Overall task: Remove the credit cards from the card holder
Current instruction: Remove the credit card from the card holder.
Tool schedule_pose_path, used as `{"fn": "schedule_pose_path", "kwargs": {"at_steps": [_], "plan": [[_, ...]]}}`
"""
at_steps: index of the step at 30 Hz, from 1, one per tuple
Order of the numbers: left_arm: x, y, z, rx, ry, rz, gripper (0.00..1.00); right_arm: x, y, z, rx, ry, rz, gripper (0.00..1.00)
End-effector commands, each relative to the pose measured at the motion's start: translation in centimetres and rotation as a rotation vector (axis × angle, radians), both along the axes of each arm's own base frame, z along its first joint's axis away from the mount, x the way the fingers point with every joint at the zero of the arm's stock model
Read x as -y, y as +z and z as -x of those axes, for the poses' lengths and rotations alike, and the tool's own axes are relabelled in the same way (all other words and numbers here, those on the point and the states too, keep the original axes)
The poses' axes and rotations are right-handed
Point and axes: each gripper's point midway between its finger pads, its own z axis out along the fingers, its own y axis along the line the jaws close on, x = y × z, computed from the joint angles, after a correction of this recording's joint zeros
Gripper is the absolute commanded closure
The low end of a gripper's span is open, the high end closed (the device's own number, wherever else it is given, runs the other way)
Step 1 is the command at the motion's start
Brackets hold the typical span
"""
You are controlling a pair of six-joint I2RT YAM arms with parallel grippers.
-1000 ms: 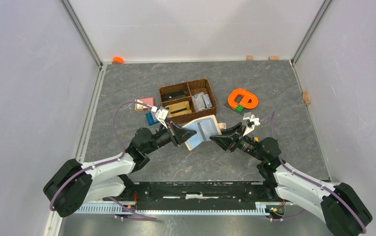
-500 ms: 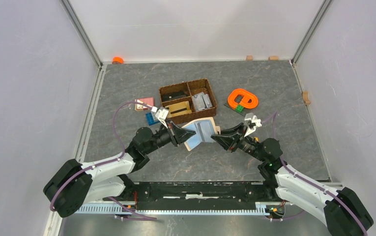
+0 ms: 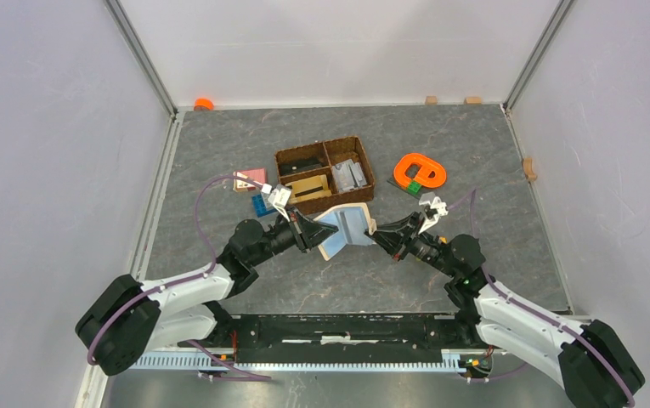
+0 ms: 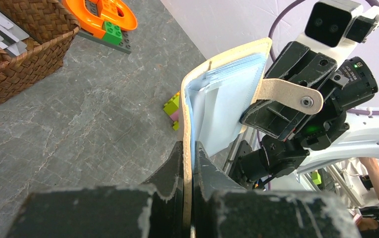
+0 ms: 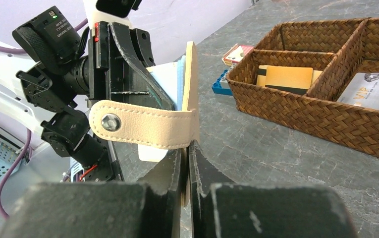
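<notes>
- Grey, stone-patterned surface inside pale walls, top view: the card holder is spread open between the two arms, just in front of the woven basket. The left end effector holds its left cover and the right end effector holds its right edge.
- Left wrist view: the left jaws are closed flat on the edge of the beige cover. Pale blue pockets face the camera, and the snap tab hangs across the opposite arm's black housing.
- Right wrist view: the right jaws are pinched shut on the other cover's edge. A gold card and grey cards lie in separate basket compartments.
- Progress, as a judgement: the cards in the basket suggest that part of the removal is done, and the holder is stretched open for further extraction.
- Unresolved: no view shows whether any card remains in the pockets. They are seen obliquely, and their mouths cannot be made out.
</notes>
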Motion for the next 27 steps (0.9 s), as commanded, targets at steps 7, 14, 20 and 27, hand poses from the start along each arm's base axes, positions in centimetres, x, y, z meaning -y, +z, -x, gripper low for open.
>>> {"fn": "schedule_pose_path", "kwargs": {"at_steps": [7,14,20,27], "plan": [[1.1,1.4,-0.7,-0.009,-0.022,0.038,0.98,-2.7,2.4,1.4,0.086,0.13,0.017,1.0],[1.8,0.2,-1.1,-0.054,-0.037,0.008,0.98,-3.7,1.8,1.7,0.087,0.132,0.07,1.0],[1.5,0.5,-1.0,-0.043,-0.026,0.012,0.98,-1.7,1.0,-0.6,0.059,-0.046,0.11,1.0],[1.3,0.8,-1.0,-0.036,-0.018,0.015,0.98,-1.1,0.9,-1.0,0.05,-0.088,0.109,0.73]]}}
